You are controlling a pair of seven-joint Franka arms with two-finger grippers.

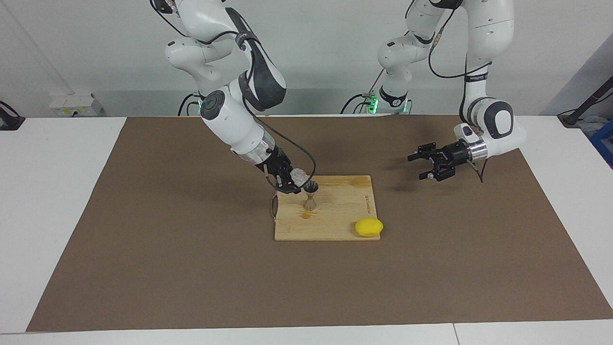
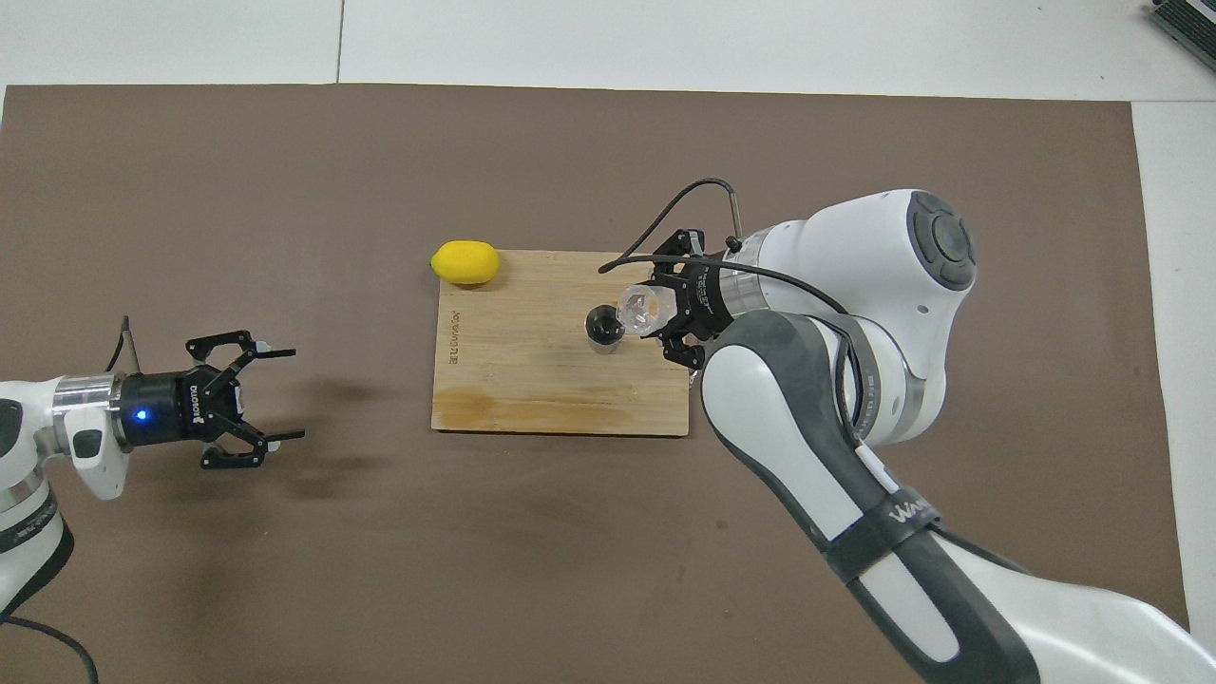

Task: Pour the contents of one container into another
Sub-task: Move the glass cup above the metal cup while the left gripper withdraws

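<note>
The metal hourglass jigger (image 1: pixel 310 195) (image 2: pixel 603 328) stands upright on the wooden cutting board (image 1: pixel 335 220) (image 2: pixel 532 380). My right gripper (image 1: pixel 293 182) (image 2: pixel 655 313) is shut on the small clear glass tumbler (image 1: pixel 300 176) (image 2: pixel 640 308). The tumbler is tipped on its side, its mouth at the jigger's upper rim. My left gripper (image 1: pixel 424 165) (image 2: pixel 271 394) hangs open and empty over the brown mat, off the board toward the left arm's end of the table.
A yellow lemon (image 1: pixel 368 227) (image 2: pixel 465 263) lies at the board's corner farthest from the robots, toward the left arm's end. The brown mat (image 1: pixel 191 268) covers the table around the board.
</note>
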